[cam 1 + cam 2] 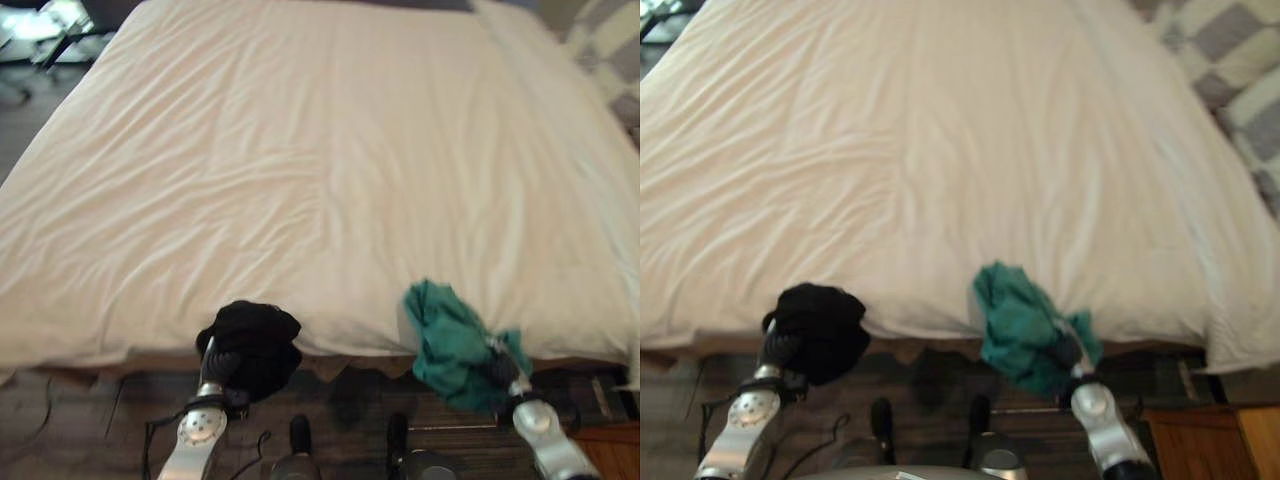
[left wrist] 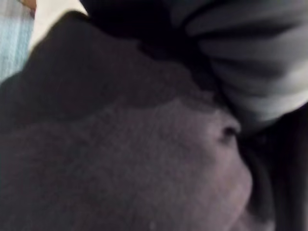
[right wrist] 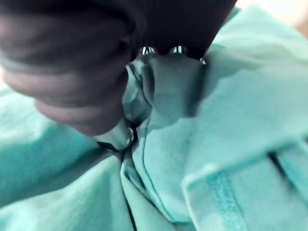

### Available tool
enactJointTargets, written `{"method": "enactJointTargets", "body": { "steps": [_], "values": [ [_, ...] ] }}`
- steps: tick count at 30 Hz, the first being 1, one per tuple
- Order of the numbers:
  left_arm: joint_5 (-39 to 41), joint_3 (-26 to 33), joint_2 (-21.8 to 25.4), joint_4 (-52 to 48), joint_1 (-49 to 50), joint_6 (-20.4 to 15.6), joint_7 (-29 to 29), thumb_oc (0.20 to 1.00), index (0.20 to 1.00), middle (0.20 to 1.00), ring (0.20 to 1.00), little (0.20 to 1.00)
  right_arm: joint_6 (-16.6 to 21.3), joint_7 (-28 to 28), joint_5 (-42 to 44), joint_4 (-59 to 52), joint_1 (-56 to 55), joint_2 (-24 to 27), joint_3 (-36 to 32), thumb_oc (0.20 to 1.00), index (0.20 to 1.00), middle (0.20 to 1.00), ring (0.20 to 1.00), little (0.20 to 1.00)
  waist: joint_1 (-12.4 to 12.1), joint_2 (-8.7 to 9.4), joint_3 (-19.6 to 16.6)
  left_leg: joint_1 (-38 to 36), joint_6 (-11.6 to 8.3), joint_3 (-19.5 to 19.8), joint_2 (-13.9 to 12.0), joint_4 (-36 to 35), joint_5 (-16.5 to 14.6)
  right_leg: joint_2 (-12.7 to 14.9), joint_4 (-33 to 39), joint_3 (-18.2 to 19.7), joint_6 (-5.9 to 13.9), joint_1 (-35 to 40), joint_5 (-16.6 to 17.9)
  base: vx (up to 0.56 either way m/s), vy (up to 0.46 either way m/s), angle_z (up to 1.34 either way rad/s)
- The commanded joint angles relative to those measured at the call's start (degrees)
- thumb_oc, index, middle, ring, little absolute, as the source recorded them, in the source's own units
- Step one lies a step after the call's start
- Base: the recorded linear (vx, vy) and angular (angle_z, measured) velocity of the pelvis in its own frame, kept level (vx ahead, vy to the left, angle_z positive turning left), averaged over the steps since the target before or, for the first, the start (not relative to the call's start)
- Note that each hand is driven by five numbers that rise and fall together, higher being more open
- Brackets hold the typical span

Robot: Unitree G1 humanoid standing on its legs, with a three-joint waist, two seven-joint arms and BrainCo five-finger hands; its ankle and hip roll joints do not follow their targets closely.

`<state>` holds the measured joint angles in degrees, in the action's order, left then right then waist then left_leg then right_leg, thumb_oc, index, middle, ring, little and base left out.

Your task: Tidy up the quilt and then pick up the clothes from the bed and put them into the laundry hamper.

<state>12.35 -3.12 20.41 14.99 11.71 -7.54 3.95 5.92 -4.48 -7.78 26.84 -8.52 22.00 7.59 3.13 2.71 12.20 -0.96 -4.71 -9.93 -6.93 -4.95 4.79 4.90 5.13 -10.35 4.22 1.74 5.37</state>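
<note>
Robot hand on the left (image 1: 222, 362) is buried in a bunched black garment (image 1: 255, 335) at the near edge of the bed (image 1: 300, 180), toward its left; those fingers are curled shut on the cloth. Right robot hand (image 3: 115, 103) has teal cloth gathered in a pinch, and the teal garment (image 1: 450, 345) hangs in a bundle over the same near edge, toward the right. Both garments sit off the smoothed white quilt (image 1: 940, 150), each at its own robot hand, well apart from one another. With no hamper visible, the coming carry probably turns away from the bed.
</note>
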Motion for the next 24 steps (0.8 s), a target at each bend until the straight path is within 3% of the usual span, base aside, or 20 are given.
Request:
{"method": "enactJointTargets", "body": {
  "steps": [1,7,8,9,10,12,14,16,17,18,19,20,21,22,23,24],
  "values": [
    [0.1,1.3,1.3,2.4,0.8,-2.4,-0.6,0.200,0.200,0.200,0.200,0.200,1.3,0.1,4.7,1.6,-1.2,2.7,-1.8,0.200,0.200,0.200,0.200,0.200,-0.1,0.11,-3.4,-0.6,-0.95,-1.1,-1.7,0.0,-3.2,-0.3,-1.9,0.6,2.83,0.8,-8.7,0.01,-0.013,-0.36],
    [2.1,2.3,0.9,4.9,3.1,-4.2,0.8,0.200,0.200,0.200,0.200,0.200,3.6,-1.5,5.4,-2.9,1.5,2.4,1.0,0.200,0.200,0.200,0.200,0.200,-4.0,-1.02,-1.1,-0.1,-0.15,1.9,-0.6,0.0,-2.5,-0.1,-0.6,-0.7,3.15,0.9,-7.8,-0.08,0.030,-0.10],
    [1.4,1.0,1.0,7.1,1.5,-4.7,2.4,0.200,0.200,0.200,0.200,0.200,4.4,-3.1,4.5,-3.9,3.4,2.5,2.4,0.200,0.200,0.200,0.200,0.200,-6.7,-2.06,0.1,3.8,-1.06,3.9,0.4,0.0,-1.2,1.2,-0.3,-5.2,3.26,0.1,-7.6,-0.25,0.051,0.31],
    [1.4,1.0,1.0,7.1,1.5,-4.7,2.4,0.200,0.200,0.200,0.200,0.200,4.5,-3.1,4.5,-3.8,3.4,2.5,2.4,0.200,0.200,0.200,0.200,0.200,-6.4,-2.07,-0.1,4.2,-1.03,4.1,0.5,0.0,-1.0,1.2,-0.3,-5.4,3.25,-0.1,-7.4,-0.31,0.052,0.91],
    [0.7,0.2,1.2,7.4,0.5,-5.1,3.5,0.200,0.200,0.200,0.200,0.200,4.7,-4.3,4.0,-4.8,4.1,2.8,2.6,0.200,0.200,0.200,0.200,0.200,-7.4,-2.64,0.1,6.2,-1.61,3.7,0.4,0.0,-0.3,2.3,-0.1,-9.3,3.28,-0.6,-7.6,-0.19,0.060,1.32],
    [0.2,-0.9,1.0,7.3,-1.4,-5.9,5.3,0.200,0.200,0.200,0.200,0.200,5.0,-6.2,3.2,-6.1,5.8,3.0,3.2,0.200,0.200,0.200,0.200,0.200,-7.7,-2.85,-0.3,6.5,-1.61,-6.0,-2.5,0.0,-2.9,5.6,-0.5,-17.9,4.22,0.5,-8.5,-0.15,0.131,2.16],
    [0.7,-1.4,1.4,7.3,-2.3,-6.6,6.1,0.200,0.200,0.200,0.200,0.200,5.3,-6.7,4.1,-7.3,7.0,2.2,3.7,0.200,0.200,0.200,0.200,0.200,-7.4,-2.43,-0.7,4.7,-1.42,-15.2,-6.0,0.8,-2.6,7.6,-1.1,-24.1,4.40,2.1,-7.3,-0.12,0.178,3.08],
    [1.7,-0.9,1.5,8.8,-2.9,-6.3,6.6,0.200,0.200,0.200,0.200,0.200,5.2,-6.8,6.0,-7.4,5.9,0.4,2.8,0.200,0.200,0.200,0.200,0.200,-6.9,-1.95,-1.3,2.7,-1.97,-19.9,-8.2,3.3,-2.1,9.2,-2.5,-28.7,4.00,4.1,-6.5,-0.09,0.183,2.52],
    [1.7,-0.9,1.5,8.8,-2.9,-6.3,6.6,0.200,0.200,0.200,0.200,0.200,5.2,-6.8,6.0,-7.5,5.9,0.4,2.8,0.200,0.200,0.200,0.200,0.200,-6.7,-1.94,-1.3,2.8,-1.97,-19.7,-8.2,3.3,-2.2,9.2,-2.5,-28.8,4.01,4.2,-6.5,-0.02,0.202,1.96],
    [2.9,-0.5,1.1,9.0,-3.5,-6.5,7.3,0.200,0.200,0.200,0.200,0.200,5.0,-7.0,7.1,-7.1,5.6,-0.5,2.5,0.200,0.200,0.200,0.200,0.200,-7.0,-1.60,-1.9,2.2,-2.20,-22.0,-9.4,3.8,-2.0,10.1,-3.3,-30.6,3.81,4.9,-6.3,0.08,0.423,2.73],
    [4.4,-0.7,1.3,9.4,-4.4,-6.9,8.0,0.200,0.200,0.200,0.200,0.200,4.4,-7.2,8.7,-6.6,5.1,-2.0,1.7,0.200,0.200,0.200,0.200,0.200,-7.5,-1.77,-3.3,1.5,-2.54,-21.2,-9.8,2.4,-1.1,11.8,-5.9,-34.8,4.70,7.7,-6.0,0.24,0.777,3.27],
    [4.0,-0.6,0.9,10.4,-3.7,-6.6,7.7,0.200,0.200,0.200,0.200,0.200,3.8,-6.2,9.6,-7.2,3.4,-4.0,1.1,0.200,0.200,0.200,0.200,0.200,-8.2,-1.44,-4.0,1.6,-1.43,-17.8,-6.8,1.0,-2.0,15.9,-11.6,-36.6,5.82,8.6,-4.0,0.24,0.658,2.94],
    [4.0,-0.6,1.0,10.4,-3.7,-6.6,7.6,0.200,0.200,0.200,0.200,0.200,3.8,-6.1,9.6,-7.2,3.3,-4.0,1.1,0.200,0.200,0.200,0.200,0.200,-8.0,-1.24,-4.1,1.7,-1.20,-17.6,-6.4,1.0,-2.1,16.4,-11.9,-36.9,6.04,8.6,-4.0,0.25,0.552,2.51],
    [3.1,-0.6,1.2,11.2,-3.7,-6.3,7.7,0.200,0.200,0.200,0.200,0.200,3.7,-5.7,10.2,-6.2,2.7,-5.1,1.1,0.200,0.200,0.200,0.200,0.200,-8.2,-1.14,-4.0,1.9,0.10,-16.1,-4.7,0.6,-3.5,19.5,-15.8,-38.2,7.31,8.7,-1.5,0.17,0.343,2.23],
    [3.3,-0.6,1.4,11.8,-3.9,-6.4,8.4,0.200,0.200,0.200,0.200,0.200,3.5,-5.8,10.5,-5.3,2.5,-6.0,1.1,0.200,0.200,0.200,0.200,0.200,-8.0,-0.91,-3.7,2.3,1.09,-13.5,-2.6,0.5,-4.6,21.4,-19.2,-36.0,8.98,8.2,1.9,0.21,0.420,2.05],
    [3.7,-0.8,1.3,12.3,-4.1,-6.5,8.9,0.200,0.200,0.200,0.200,0.200,3.3,-6.0,10.9,-4.7,2.7,-6.1,1.3,0.200,0.200,0.200,0.200,0.200,-8.1,-1.01,-3.3,2.7,1.87,-10.9,-1.5,0.4,-5.2,20.4,-20.8,-30.5,8.87,6.7,1.5,0.21,0.366,1.87]
  ]
}}
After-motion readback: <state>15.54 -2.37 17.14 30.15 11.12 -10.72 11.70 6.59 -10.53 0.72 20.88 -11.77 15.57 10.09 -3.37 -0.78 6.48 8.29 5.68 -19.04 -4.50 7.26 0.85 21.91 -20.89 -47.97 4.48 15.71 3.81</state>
